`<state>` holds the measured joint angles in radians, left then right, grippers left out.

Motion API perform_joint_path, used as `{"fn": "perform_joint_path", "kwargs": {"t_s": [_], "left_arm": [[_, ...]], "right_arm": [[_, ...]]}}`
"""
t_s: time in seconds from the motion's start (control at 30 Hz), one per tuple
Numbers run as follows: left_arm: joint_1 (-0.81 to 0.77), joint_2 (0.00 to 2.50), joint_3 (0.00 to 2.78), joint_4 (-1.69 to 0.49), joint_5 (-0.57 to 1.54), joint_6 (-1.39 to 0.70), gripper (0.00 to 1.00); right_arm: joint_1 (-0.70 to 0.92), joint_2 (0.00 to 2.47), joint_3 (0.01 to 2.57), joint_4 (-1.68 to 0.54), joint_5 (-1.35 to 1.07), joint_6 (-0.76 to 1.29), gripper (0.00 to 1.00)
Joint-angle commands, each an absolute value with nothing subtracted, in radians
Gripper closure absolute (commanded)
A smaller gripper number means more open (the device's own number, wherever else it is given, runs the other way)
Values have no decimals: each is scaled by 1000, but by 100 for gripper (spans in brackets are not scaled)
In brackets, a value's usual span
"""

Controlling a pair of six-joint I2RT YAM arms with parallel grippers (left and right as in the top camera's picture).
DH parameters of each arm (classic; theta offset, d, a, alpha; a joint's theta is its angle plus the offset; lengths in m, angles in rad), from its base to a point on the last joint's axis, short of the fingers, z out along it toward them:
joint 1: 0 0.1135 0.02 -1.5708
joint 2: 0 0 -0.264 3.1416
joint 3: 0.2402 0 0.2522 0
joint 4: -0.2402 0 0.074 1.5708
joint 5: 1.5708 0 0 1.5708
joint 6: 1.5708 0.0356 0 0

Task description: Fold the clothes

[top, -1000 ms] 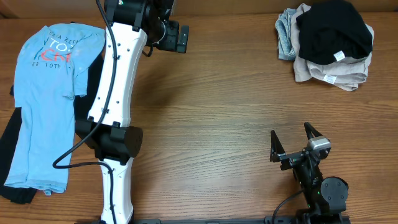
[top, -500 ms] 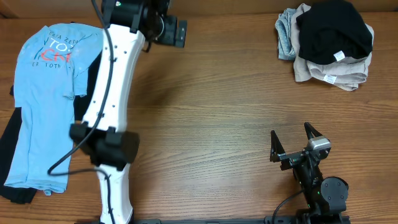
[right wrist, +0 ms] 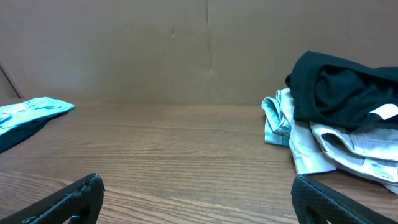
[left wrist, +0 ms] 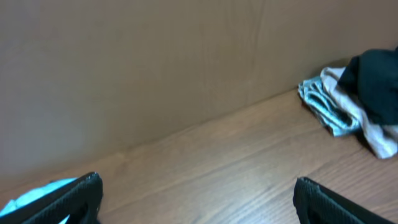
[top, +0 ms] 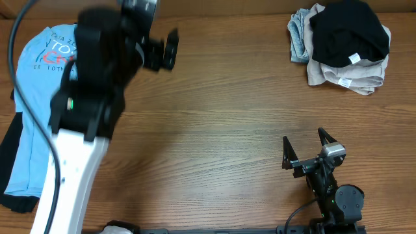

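- The light blue T-shirt point(top: 32, 117) lies spread flat along the left side of the counter point(top: 221, 110), red and white lettering on its chest towards the far edge.
- A dark cloth point(top: 9, 153) shows under it at the left edge; what garment it is cannot be told.
- The left arm point(top: 84, 130), blurred in the overhead view, crosses over the right part of that shirt.
- The left claw point(left wrist: 196, 190) is up at the far left of the counter, pointing towards the brown wall point(left wrist: 155, 62). Its fingers are spread wide with nothing between them.
- At the far right corner sits a heap of clothes: a bunched black garment point(top: 348, 32) with a small white label point(top: 355, 58) on top, a beige garment point(top: 344, 78) beneath it, and a folded pale blue cloth point(top: 298, 36) touching the heap's left side.
- The right claw point(top: 303, 138) is low at the near right, well apart from the heap, fingers wide apart and empty.
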<state>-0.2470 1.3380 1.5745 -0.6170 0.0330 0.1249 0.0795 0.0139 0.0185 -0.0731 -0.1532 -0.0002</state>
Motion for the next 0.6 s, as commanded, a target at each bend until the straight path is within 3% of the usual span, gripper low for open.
{"fn": "perform_joint_path", "kwargs": {"t_s": [0.0,0.57], "left_arm": [[-231,1217,1386,-553,16,176,0],[-18,517,476,-56,151,171,0]], "right_arm": [[84,3,8,-68,-159,3,0],[84,3,8,-68,-159,3,0]]}}
